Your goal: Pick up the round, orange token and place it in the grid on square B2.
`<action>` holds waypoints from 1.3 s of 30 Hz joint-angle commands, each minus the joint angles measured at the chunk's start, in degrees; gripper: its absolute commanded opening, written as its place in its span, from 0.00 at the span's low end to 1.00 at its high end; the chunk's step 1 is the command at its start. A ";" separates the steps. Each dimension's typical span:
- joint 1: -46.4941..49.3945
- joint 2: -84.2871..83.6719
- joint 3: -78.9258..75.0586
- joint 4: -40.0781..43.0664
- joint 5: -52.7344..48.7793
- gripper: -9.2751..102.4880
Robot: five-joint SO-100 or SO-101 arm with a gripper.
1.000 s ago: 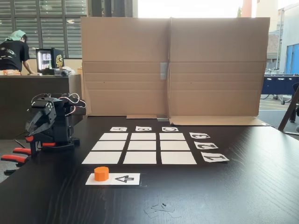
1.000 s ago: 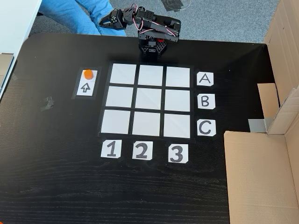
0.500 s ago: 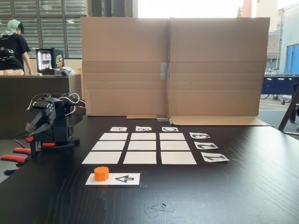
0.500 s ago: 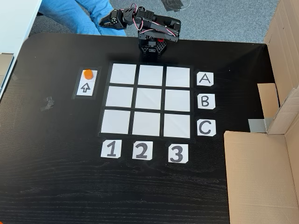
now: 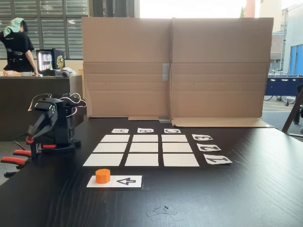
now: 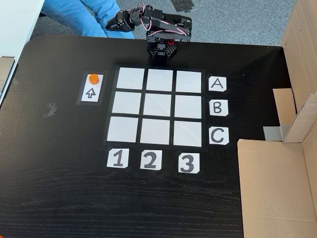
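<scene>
We see little change: the arm has only shifted slightly at the counter's [image 6: 59, 163] far edge, its claw [image 6: 113, 23] empty, opening unclear. The token [image 6: 93, 78] sits on the arrow card [image 6: 91, 93], left of the grid [image 6: 139, 111]; square B2 [image 6: 158, 106] is bare, so picking hasn't begun.
</scene>
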 commanded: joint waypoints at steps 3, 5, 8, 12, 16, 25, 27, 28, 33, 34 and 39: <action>-2.46 -9.05 -12.74 7.12 -0.35 0.08; -3.43 -13.45 -17.05 9.05 -0.35 0.08; -4.66 -20.30 -23.82 11.87 -0.18 0.08; -6.86 -30.94 -34.98 17.40 0.70 0.08; -8.70 -41.92 -47.64 23.91 2.64 0.08; -11.25 -59.50 -65.92 30.41 1.23 0.37; -11.95 -62.49 -68.99 32.17 -1.41 0.46; -12.30 -63.72 -69.79 32.87 -3.25 0.52; -12.83 -71.81 -79.01 38.32 -10.55 0.65; -12.92 -73.83 -82.00 41.48 -12.92 0.66; -14.33 -81.39 -90.97 44.38 -13.97 0.67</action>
